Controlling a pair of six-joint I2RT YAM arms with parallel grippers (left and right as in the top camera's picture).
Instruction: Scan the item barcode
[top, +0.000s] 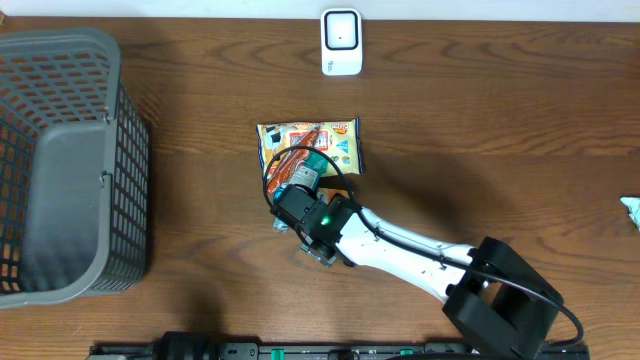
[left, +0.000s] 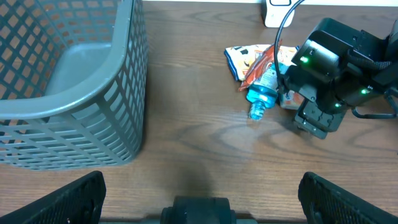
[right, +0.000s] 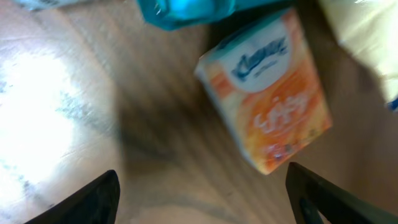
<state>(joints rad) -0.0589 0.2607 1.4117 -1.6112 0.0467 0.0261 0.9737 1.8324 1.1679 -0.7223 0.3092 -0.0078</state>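
Right gripper (right: 205, 202) is low over the counter (top: 500, 130), fingers spread wide, nothing between them. The orange tissue pack (right: 267, 93) lies flat just ahead of it, off-centre toward one finger, not touching. The blue bottle (right: 186, 9) is just beyond the pack, the snack bag (top: 310, 140) is further ahead, and the scanner (top: 341, 42) is well past that. Left gripper (left: 200, 190) is wide and empty, with the basket (left: 68, 81) ahead-left of it and the item pile ahead-right.
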